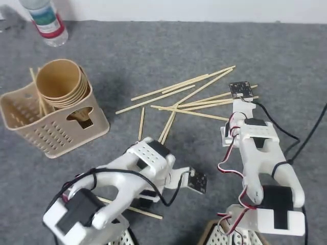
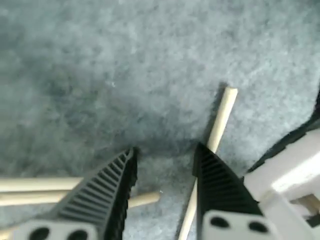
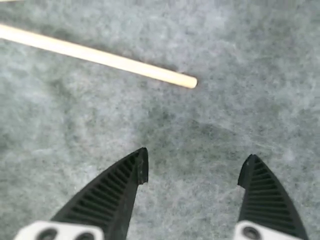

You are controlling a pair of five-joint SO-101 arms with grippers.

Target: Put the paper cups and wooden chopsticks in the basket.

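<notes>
High view: a grey felt-like carpet (image 1: 168, 41) covers the whole table, and a strip of white wall (image 1: 204, 9) runs along its far edge. Two white arms stand at the near side. The left arm (image 1: 122, 178) bends over the near-left part of the carpet, and the right arm (image 1: 260, 148) stretches toward the middle right. A beige slotted basket (image 1: 51, 130) sits at the left, holding a nested stack of paper cups (image 1: 59, 79) with a few chopsticks (image 1: 40, 97) leaning against its inner wall. A plastic bottle (image 1: 48, 20) with a red label stands at the far left corner, well apart from the basket. The loose wooden chopsticks (image 1: 168, 95) lie fanned across the centre of the carpet, between the basket and the right arm. One single chopstick (image 1: 148, 213) lies on its own under the left arm. In the left wrist view, the left gripper (image 2: 166, 150) is spread apart and grasps nothing. It hangs close over the carpet with a chopstick end (image 2: 222, 112) just beside one finger and another stick beside the other. In the right wrist view, the right gripper (image 3: 197, 154) is spread wide and holds nothing, with a lone chopstick tip (image 3: 100, 57) on the carpet ahead of it.
</notes>
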